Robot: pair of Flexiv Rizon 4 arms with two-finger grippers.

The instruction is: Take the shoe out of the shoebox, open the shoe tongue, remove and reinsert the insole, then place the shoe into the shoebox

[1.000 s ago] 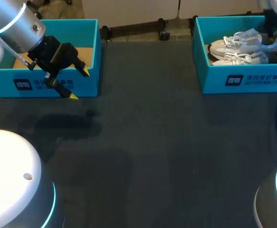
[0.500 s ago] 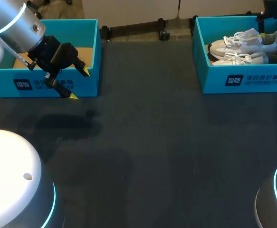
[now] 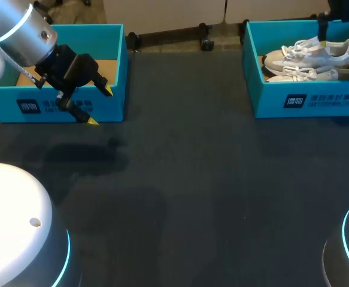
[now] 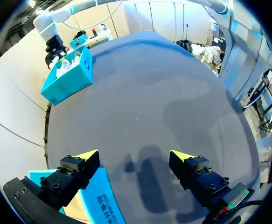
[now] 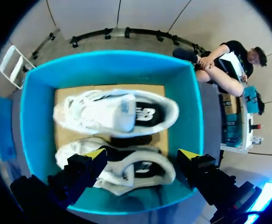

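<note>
teal shoebox (image 3: pixel 270 98), two white shoes (image 3: pixel 309 55) inside

- Setting: a robotics lab work cell.
- Indicator 1: two metal-cased robot arms, the left arm (image 3: pixel 21 33) and the right arm (image 4: pixel 47 21), work over one shared surface (image 3: pixel 192 179). Blue light rings glow on the arm housings.
- Indicator 2: the surface is broad, dark and matte. It carries a staged test layout: an open teal box (image 3: pixel 111 72) at one far corner, and a teal shoebox (image 3: pixel 306 98) holding white sneakers (image 3: pixel 309 54) at the other.
</note>
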